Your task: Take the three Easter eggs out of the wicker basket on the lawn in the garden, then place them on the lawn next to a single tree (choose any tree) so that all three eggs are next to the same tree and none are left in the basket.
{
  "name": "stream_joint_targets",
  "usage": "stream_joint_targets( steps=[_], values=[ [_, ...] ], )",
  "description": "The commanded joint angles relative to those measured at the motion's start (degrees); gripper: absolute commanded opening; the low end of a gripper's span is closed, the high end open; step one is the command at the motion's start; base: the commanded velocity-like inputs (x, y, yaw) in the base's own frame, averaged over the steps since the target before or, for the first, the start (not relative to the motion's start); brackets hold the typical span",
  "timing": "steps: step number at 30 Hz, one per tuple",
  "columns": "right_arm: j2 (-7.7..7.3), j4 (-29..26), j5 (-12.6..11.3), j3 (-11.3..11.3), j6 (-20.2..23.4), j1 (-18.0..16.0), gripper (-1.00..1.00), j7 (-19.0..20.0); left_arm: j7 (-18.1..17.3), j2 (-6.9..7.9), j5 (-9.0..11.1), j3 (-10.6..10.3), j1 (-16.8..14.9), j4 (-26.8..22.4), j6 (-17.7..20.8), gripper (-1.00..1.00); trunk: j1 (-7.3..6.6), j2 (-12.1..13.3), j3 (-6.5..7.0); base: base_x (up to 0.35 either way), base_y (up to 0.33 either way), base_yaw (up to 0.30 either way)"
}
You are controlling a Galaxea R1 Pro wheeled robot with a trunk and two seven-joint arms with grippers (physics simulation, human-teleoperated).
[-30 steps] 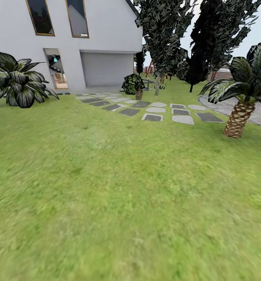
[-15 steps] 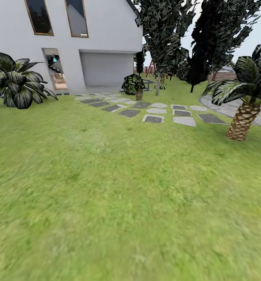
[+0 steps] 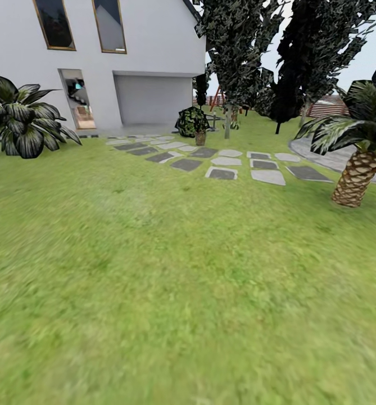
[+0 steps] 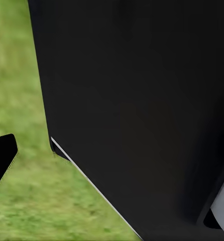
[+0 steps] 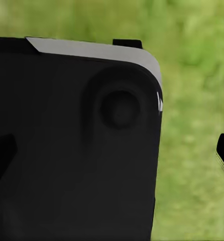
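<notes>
Lawn: wide stretch of mottled green grass (image 3: 171, 292), reaching from the near edge up to the house.
Tree: straight pale grey-beige trunk (image 3: 227, 125) under a dark, jagged, speckled canopy, far across the grass, beyond the paving.
Second tree: darker canopy (image 3: 317, 45), just right of the first.
Paving: grey stone slabs (image 3: 221, 173) in a loose line across the grass, between the near lawn and the trees.
Palm: short, scaly brown trunk (image 3: 356, 179), at the right by a curved grey path.
Bush: round black-and-green leafy clump (image 3: 192, 121), near the tree trunk.
Broad-leaf plant: dark striped leaves (image 3: 22, 115), far left by the wall.
House: white wall with a grey garage door (image 3: 153, 99).
Left wrist: black robot body panel (image 4: 142, 110) close ahead, grass beside it; jaw state cannot be told.
Right wrist: black rounded housing (image 5: 77, 145) blocking most of the grass; jaw state cannot be told.
</notes>
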Motion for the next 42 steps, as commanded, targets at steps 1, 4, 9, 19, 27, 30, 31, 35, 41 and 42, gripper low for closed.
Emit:
stream_joint_targets(
  steps=[1,4,9,19,27,30,31,35,41,42],
  values=[
    [-0.01,0.03,0.12,0.05,-0.18,-0.04,1.00,0.02,-0.07,0.00,0.04,0.03,0.03,-0.11,0.01,1.00,0.03,-0.02,-0.04,0.325,0.000,0.000],
    [-0.01,0.02,0.12,0.05,-0.18,-0.02,1.00,0.02,-0.07,0.00,0.04,0.03,0.03,-0.11,0.01,1.00,0.03,-0.02,-0.04,0.325,0.000,0.000],
    [-0.01,0.05,0.12,0.05,-0.18,-0.04,1.00,0.02,-0.07,0.00,0.04,0.03,0.03,-0.11,0.01,1.00,0.03,-0.02,-0.04,0.325,0.000,0.000],
    [-0.01,0.01,0.12,0.05,-0.18,-0.03,1.00,0.02,-0.07,0.00,0.04,0.03,0.03,-0.11,0.01,1.00,0.03,-0.02,-0.04,0.325,0.000,0.000],
    [-0.01,0.04,0.12,0.05,-0.18,-0.04,1.00,0.02,-0.07,0.00,0.04,0.03,0.03,-0.11,0.01,1.00,0.03,-0.02,-0.04,0.325,0.000,0.000],
    [0.00,0.04,0.12,0.05,-0.18,-0.02,1.00,0.02,-0.07,0.00,0.04,0.03,0.03,-0.11,0.01,1.00,0.03,-0.02,-0.04,0.325,0.000,0.000],
    [0.00,0.04,0.12,0.05,-0.18,-0.02,1.00,0.02,-0.07,0.00,0.04,0.03,0.03,-0.11,0.01,1.00,0.03,-0.02,-0.04,0.325,0.000,0.000],
    [0.02,0.04,0.12,0.05,-0.18,-0.01,1.00,0.02,-0.07,0.00,0.04,0.03,0.03,-0.11,0.01,1.00,0.03,-0.02,-0.04,0.325,0.000,0.000],
    [0.02,0.05,0.12,0.05,-0.18,-0.02,1.00,0.02,-0.07,0.00,0.04,0.03,0.03,-0.11,0.01,1.00,0.03,-0.02,-0.04,0.325,0.000,0.000],
    [0.02,0.06,0.12,0.05,-0.18,-0.03,1.00,0.02,-0.07,0.00,0.04,0.03,0.03,-0.11,0.01,1.00,0.03,-0.02,-0.04,0.325,0.000,0.000]
  ],
)
